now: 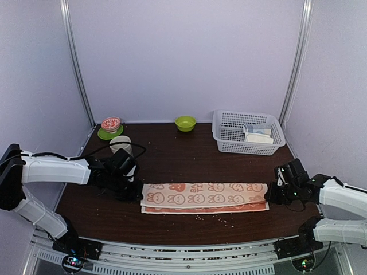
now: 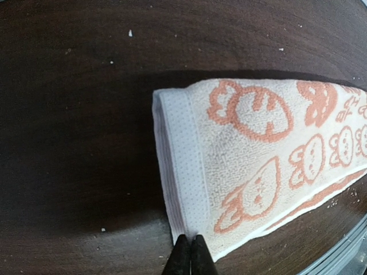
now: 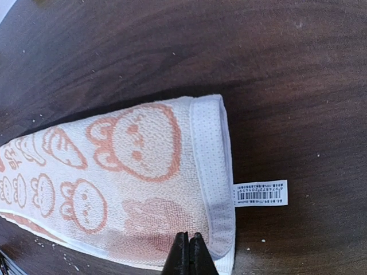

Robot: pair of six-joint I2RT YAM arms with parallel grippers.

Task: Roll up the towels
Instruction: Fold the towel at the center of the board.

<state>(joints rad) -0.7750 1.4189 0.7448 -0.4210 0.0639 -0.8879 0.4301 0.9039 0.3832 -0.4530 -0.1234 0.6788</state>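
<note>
Above: the rabbit towel [image 1: 205, 197] lies as a long folded strip on the table [image 1: 172, 160], with the left gripper [image 1: 133, 192] and right gripper [image 1: 272, 195] at its short ends. Left wrist: fingers [image 2: 182, 258] clenched at the hem (perhaps nipping cloth). Right wrist: the same. Best rolled tight from one end, edges aligned.

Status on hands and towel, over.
Left hand shut, left end of rabbit towel. Right hand shut at right end. Towel flat, unrolled. Nothing blocking.

Left arm [image 1: 54, 170]: white shells, black joints, looping black cable; left end effector [image 2: 190, 255] black, narrow.
</note>
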